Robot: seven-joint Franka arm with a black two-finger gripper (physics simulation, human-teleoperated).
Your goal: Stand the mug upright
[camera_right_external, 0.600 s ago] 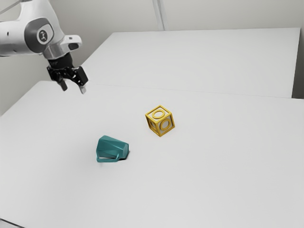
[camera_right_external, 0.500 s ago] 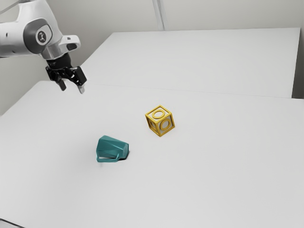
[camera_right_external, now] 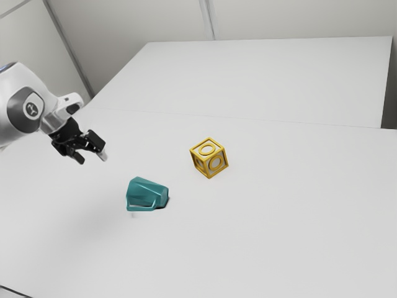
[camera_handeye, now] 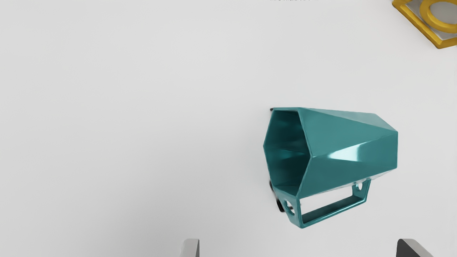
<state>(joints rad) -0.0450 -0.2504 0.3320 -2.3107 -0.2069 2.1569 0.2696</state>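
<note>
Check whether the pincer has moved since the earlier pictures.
Yes: the pincer has moved down the exterior view, from higher than the yellow cube to about level with it.

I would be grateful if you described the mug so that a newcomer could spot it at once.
Start at the white table and find the tool at the exterior view's left. Lower in that view and slightly toward its right, the faceted mug lies on its side. Unlike the yellow, ringed cube, it is teal, with a handle and an open mouth.
</note>
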